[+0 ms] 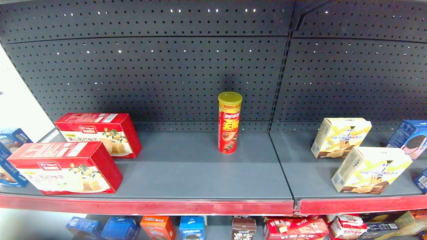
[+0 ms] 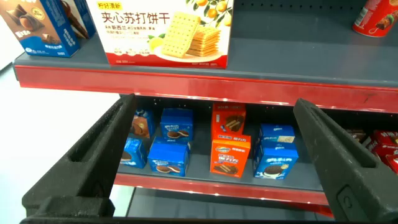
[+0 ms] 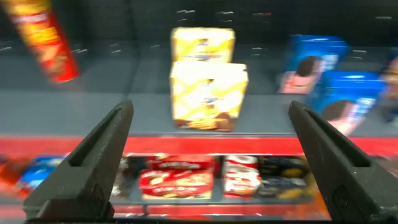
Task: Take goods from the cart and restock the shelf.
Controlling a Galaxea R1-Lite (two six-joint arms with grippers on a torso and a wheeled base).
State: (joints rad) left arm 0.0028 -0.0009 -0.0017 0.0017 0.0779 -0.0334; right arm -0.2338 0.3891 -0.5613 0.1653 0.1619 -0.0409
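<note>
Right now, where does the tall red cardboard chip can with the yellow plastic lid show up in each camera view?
Head view: the tall red chip can stands upright at the middle of the grey shelf.
Left wrist view: just the can's base, past the red-and-white cracker box.
Right wrist view: the can, blurred, beside the yellow-and-white boxes.
Shared landmark: the red shelf-edge strip.

Head high, facing shelf [image 1: 200, 173]; both wrists lower, sharing it.

A tall red chip can [image 1: 229, 124] with a yellow lid stands upright on the grey, red-edged shelf [image 1: 200, 173], roughly mid-shelf and set toward the shelf's back.
</note>
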